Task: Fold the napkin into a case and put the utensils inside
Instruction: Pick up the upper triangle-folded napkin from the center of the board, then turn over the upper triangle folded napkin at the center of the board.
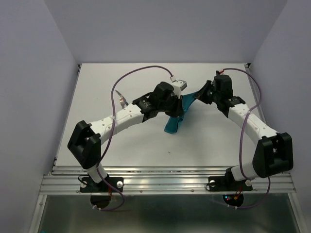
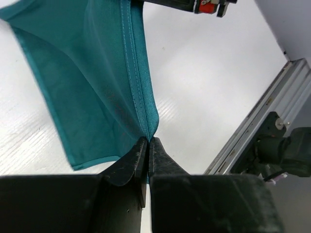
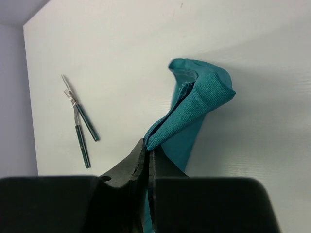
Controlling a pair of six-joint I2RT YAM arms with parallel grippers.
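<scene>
Left gripper (image 2: 147, 141), right gripper (image 3: 147, 145) both pinch napkin (image 2: 92, 82); utensils (image 3: 77, 127) half hidden behind left arm (image 1: 121, 116) overhead.

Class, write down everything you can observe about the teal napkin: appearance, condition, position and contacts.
The napkin is a thin, slightly sheer teal-green cloth with a stitched hem. It is not flat: it hangs gathered and folded in a strip over the middle of the table, held at two places. The left tool pinches its hem and the right tool a folded edge, both shut on it. Whether its lower end rests on the table is unclear.
</scene>
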